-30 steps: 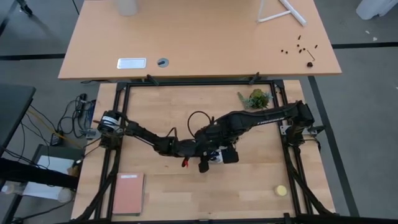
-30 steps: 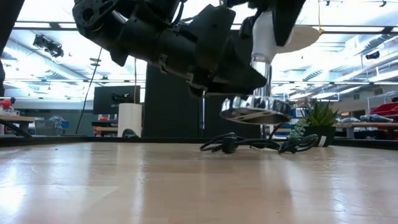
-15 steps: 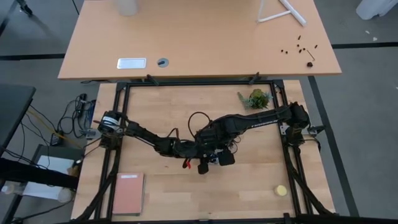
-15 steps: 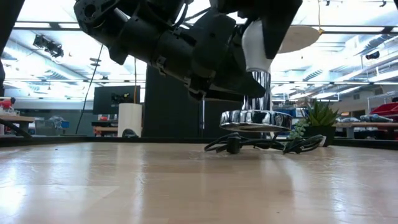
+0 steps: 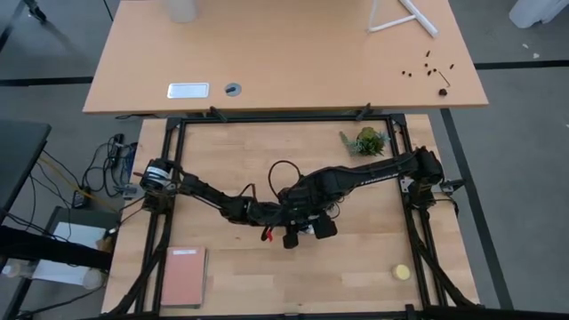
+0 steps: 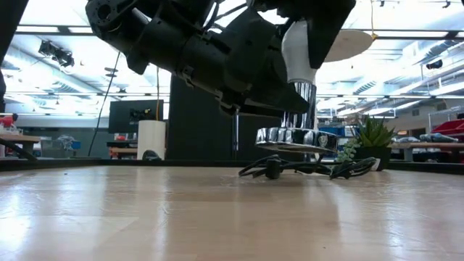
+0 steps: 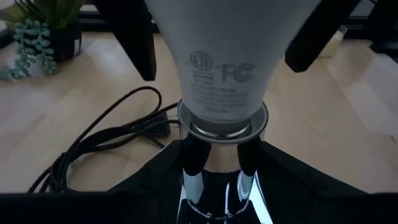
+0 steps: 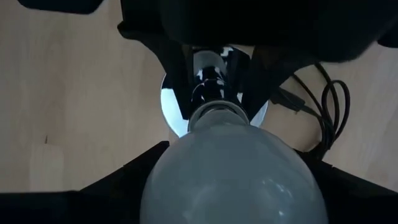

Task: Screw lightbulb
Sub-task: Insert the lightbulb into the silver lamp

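The white lightbulb (image 6: 297, 52) stands upright, its greyish screw end down in the silvery socket stem (image 6: 305, 109) of the round silvery disc (image 6: 297, 137). The disc floats just above the table; its black cord (image 6: 304, 168) lies on the wood. My right gripper (image 8: 233, 186) is shut on the bulb from above, at mid-table (image 5: 313, 218). My left gripper (image 7: 217, 168) is shut on the stem below the bulb, at mid-table (image 5: 286, 222). My left gripper pinches the chrome stem (image 7: 214, 183) between its two fingers, just under the socket collar and above the disc. The fingers come level, from the table's left. The disc hangs clear of the table, nearly level. My right gripper pinches the bulb's wide white body (image 7: 224, 56) between its two fingers (image 7: 140, 37), which point down from above. The bulb is upright, its neck (image 8: 214, 115) sitting in the socket.
A small potted plant (image 5: 366, 140) stands at the far right of the table. A flat yellow round thing (image 5: 402, 272) lies near the front right, and a pink book (image 5: 183, 276) at the front left. The cord loops behind the grippers (image 5: 283, 169).
My right gripper has gone a little down and toward the table's left with the bulb. The disc, tilted a second ago, now hangs nearly level under the bulb.
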